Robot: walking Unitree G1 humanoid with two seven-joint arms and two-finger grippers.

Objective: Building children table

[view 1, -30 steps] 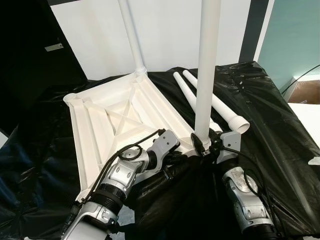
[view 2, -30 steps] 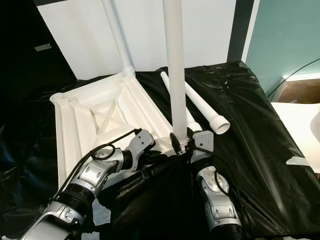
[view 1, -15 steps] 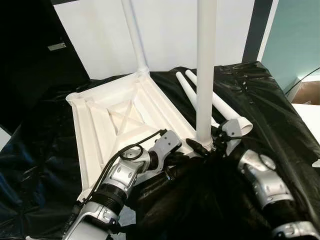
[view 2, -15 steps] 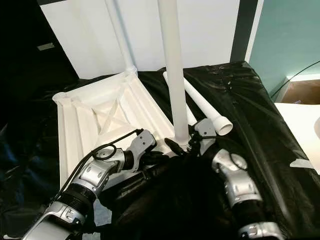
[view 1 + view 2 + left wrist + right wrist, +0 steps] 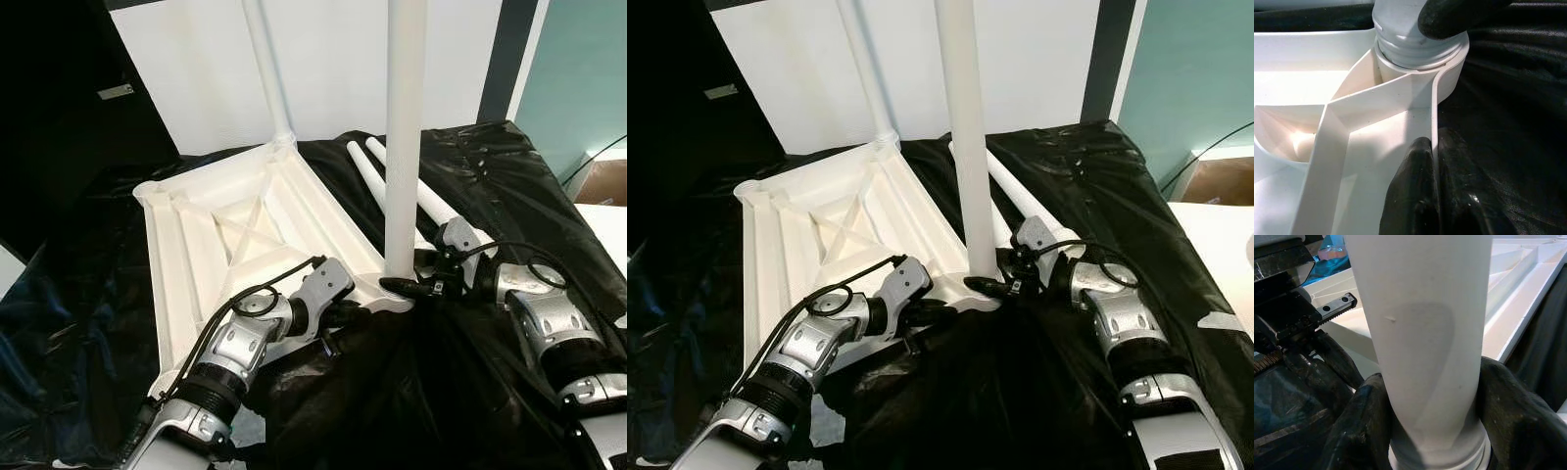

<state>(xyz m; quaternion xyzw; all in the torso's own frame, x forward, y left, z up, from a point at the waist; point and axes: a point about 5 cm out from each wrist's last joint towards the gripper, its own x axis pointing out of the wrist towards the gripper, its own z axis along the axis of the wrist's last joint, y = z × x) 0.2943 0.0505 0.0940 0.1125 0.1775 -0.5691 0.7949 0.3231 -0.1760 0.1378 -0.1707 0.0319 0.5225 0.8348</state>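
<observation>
**End effectors working the near corner leg of the upturned table**

Right end effector (image 5: 409, 287) is gripping the foot of the upright leg (image 5: 404, 137), its two black fingers closing on the tube just above the corner socket. Left end effector (image 5: 345, 315) is lying close beside it, pinching the edge wall of the upturned tabletop (image 5: 211, 250) right next to that socket. Beyond both end effectors a second leg (image 5: 266, 64) is already standing in the far corner, and two loose legs (image 5: 416, 201) are lying on the black sheeting (image 5: 509, 186) just past the right end effector.

Left wrist view: the left fingers (image 5: 1415, 196) are sitting nearly shut, with the thin white rim of the tabletop (image 5: 1434, 127) pinched between them. Straight ahead, the socket collar (image 5: 1449, 73) is holding the leg's threaded end, and a right fingertip (image 5: 1449, 17) is pressing on the tube.

Right wrist view: the right fingers (image 5: 1366, 426) are hugging the leg (image 5: 1415, 333) on both sides, low down by its collar.

The parts are looking like light, stiff, smooth moulded plastic, so the tube is likely to slip under a loose grip. Holding low near the socket should be giving the best control for turning; the thin rim may flex if squeezed hard.
</observation>
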